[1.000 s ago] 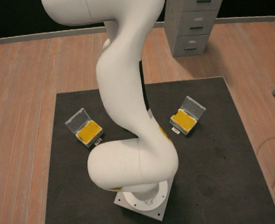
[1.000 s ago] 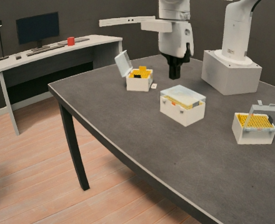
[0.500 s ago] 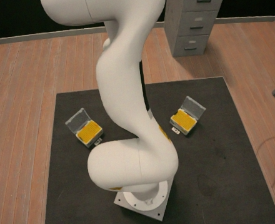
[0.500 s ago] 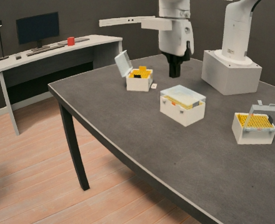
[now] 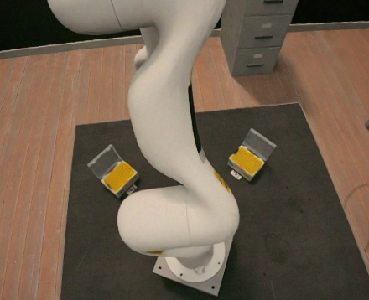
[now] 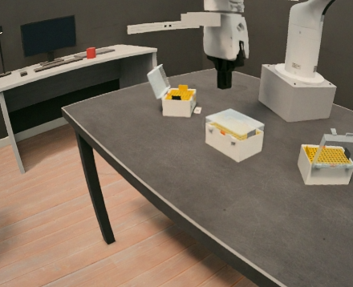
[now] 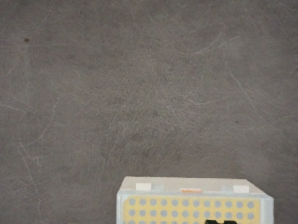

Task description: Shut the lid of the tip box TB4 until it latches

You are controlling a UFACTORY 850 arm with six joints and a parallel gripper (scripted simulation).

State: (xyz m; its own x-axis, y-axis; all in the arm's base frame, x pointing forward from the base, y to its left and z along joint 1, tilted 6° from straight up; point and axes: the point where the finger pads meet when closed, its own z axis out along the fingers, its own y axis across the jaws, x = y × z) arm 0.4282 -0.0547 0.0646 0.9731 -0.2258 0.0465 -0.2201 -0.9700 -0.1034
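Three white tip boxes with yellow tip racks stand flat on the dark bench. The middle box has its clear lid lying down over the tips; I cannot tell whether it is latched. It also shows at the bottom edge of the wrist view. The left box and the right box have their lids raised open. My gripper is shut and empty, hanging in the air above and behind the middle box, not touching it. The box labels are too small to read.
The robot's base block stands at the back right of the bench. From above, the arm hides the middle box; the two open boxes show beside it. A desk with a monitor stands beyond the bench.
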